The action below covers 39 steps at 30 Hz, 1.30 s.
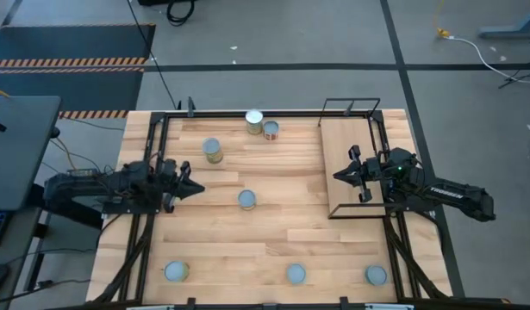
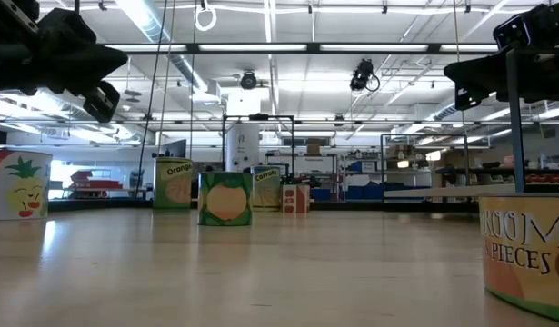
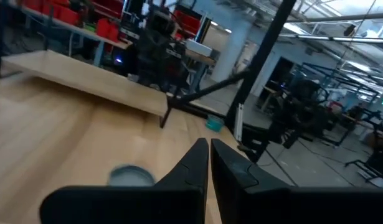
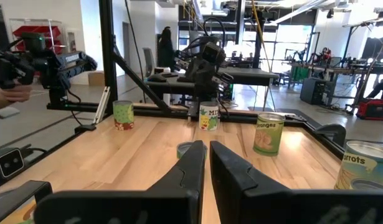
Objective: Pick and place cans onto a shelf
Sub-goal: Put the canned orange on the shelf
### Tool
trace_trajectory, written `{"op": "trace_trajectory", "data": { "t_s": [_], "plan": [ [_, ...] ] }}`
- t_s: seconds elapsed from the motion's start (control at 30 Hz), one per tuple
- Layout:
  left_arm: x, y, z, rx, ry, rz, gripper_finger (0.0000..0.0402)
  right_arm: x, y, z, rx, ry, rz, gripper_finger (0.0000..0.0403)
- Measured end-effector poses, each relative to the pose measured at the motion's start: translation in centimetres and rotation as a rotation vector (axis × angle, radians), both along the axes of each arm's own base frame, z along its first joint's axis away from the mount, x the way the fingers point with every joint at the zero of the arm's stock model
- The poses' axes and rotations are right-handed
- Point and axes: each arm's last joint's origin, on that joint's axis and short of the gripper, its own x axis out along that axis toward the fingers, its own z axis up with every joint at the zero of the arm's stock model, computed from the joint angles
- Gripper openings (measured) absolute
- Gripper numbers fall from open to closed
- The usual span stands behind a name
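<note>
Seven cans stand upright on their bases on the pale tabletop. Two are at the far edge (image 1: 254,121) (image 1: 271,130), one is left of them (image 1: 213,150), one is in the middle (image 1: 247,200), and three are along the near edge (image 1: 176,272) (image 1: 296,274) (image 1: 376,275). The shelf (image 1: 361,146), a brown board in a black wire frame, stands at the table's right. My left gripper (image 1: 198,188) is shut and empty, raised left of the middle can (image 3: 130,176). My right gripper (image 1: 339,176) is shut and empty, raised over the shelf's left edge and pointing left.
Black frame rails run along the table's left and right sides (image 1: 148,215) (image 1: 394,232). In the low view both arms hang well above the table (image 2: 93,86) (image 2: 470,77), and the shelf board (image 2: 470,193) is raised at the right. Bare plank lies between the middle can and the shelf.
</note>
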Motion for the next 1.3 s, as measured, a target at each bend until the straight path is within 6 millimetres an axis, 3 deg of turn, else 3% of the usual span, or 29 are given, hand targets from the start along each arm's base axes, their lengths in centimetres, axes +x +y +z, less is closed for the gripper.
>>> {"op": "trace_trajectory", "data": {
  "t_s": [0.4,0.77,0.87,1.0,1.2,1.3],
  "plan": [
    [1.5,-3.2,-1.1,0.066,0.108,0.138,0.0024,0.0,0.0,0.0,0.000,0.000,0.000,0.0034],
    [3.7,-3.1,-3.0,0.271,0.210,0.303,0.0035,0.0,0.0,0.0,0.000,0.000,0.000,0.0034],
    [4.3,-2.8,-3.7,0.267,0.244,0.329,0.0072,0.0,0.0,0.0,0.000,0.000,0.000,0.0034],
    [5.6,-2.8,-3.9,0.273,0.280,0.354,0.0158,0.0,0.0,0.0,0.000,0.000,0.000,0.0034],
    [9.4,-2.5,-3.3,0.290,0.332,0.422,0.0313,0.0,0.0,0.0,0.000,0.000,0.000,0.0034],
    [11.6,-2.6,-3.6,0.332,0.373,0.396,0.0362,0.0,0.0,0.0,0.000,0.000,0.000,0.0034]
  ]
}}
